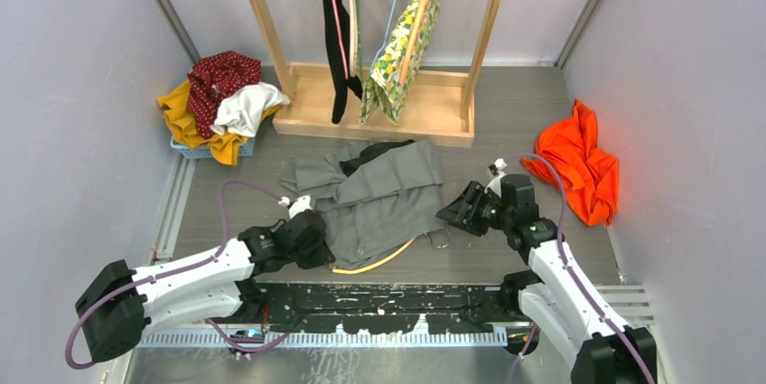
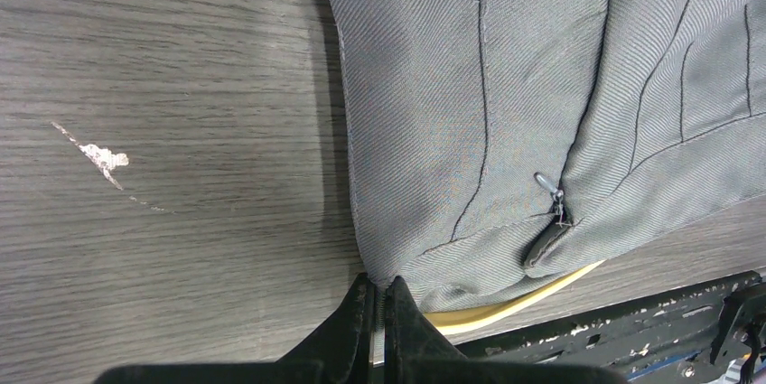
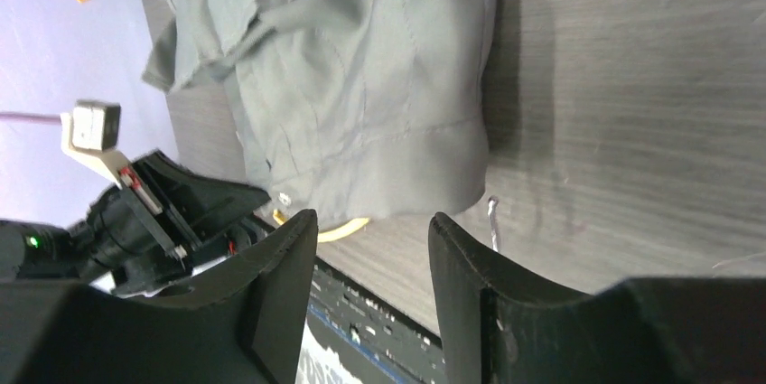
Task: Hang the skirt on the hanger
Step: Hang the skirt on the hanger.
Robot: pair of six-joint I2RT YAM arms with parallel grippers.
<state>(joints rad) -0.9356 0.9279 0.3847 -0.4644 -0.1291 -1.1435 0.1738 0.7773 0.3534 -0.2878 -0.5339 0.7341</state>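
Plainly found the grey skirt (image 1: 384, 199) lying spread on the wooden surface (image 1: 542, 131), waistband toward the arms, with the yellow hanger (image 1: 379, 262) tucked partly under that near edge. Saw the left gripper (image 2: 381, 312) with jaws pinched tight on the waistband's left corner, apparently with cloth nipped between. Saw the right gripper (image 3: 372, 248) just beside the skirt's right edge, with jaws apart and holding nothing. Judged the step in hand to be taking the opposite waistband corner. Called for a low, level approach, with one finger slid under the top layer only. Called for closing well in from the edge to stop the twill slipping. Called also for a firm left pinch and no tugging against the hanger beneath.
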